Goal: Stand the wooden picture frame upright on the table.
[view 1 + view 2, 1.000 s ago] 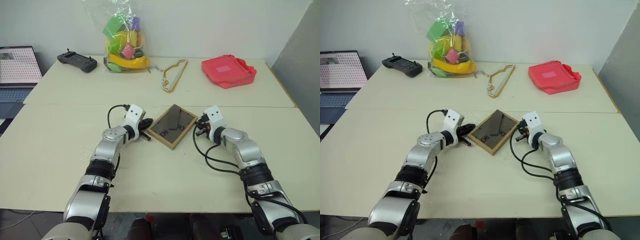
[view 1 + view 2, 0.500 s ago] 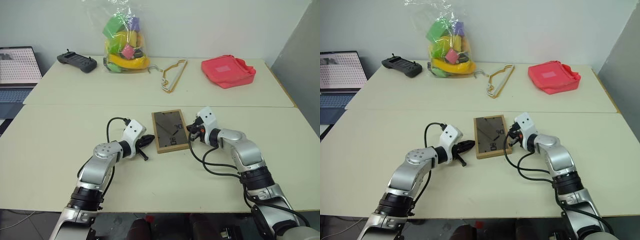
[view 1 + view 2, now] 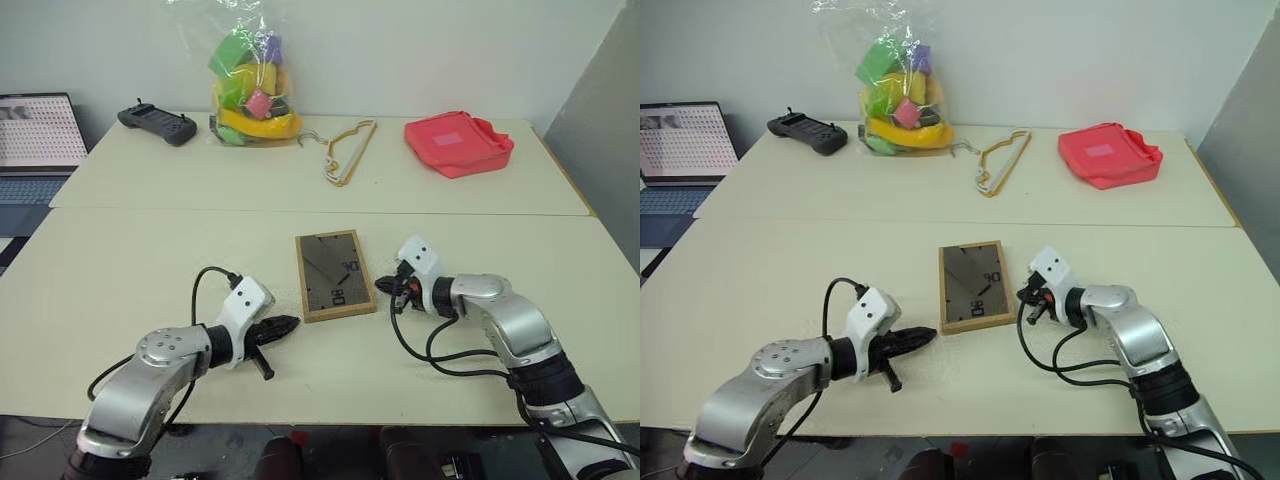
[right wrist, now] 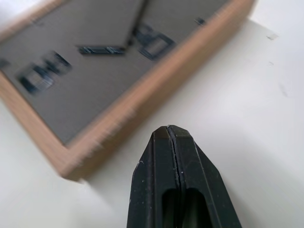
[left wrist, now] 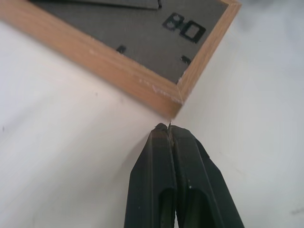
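The wooden picture frame [image 3: 333,276] lies flat on the table [image 3: 120,270], between the left gripper [image 3: 287,324], just off its near left corner, and the right gripper [image 3: 383,285] beside its right edge, perhaps not quite touching. Behind lie a controller [image 3: 155,122], a bag of toys [image 3: 250,85], a hanger [image 3: 345,152] and a folded cloth [image 3: 458,143].

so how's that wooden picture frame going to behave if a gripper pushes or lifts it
The wooden picture frame lies flat on the smooth table, so a sideways push would probably slide or spin it rather than tip it. Its wood border and flat back panel look rigid, so it should lift without flexing. It looks thin and low, so getting under an edge may be awkward.
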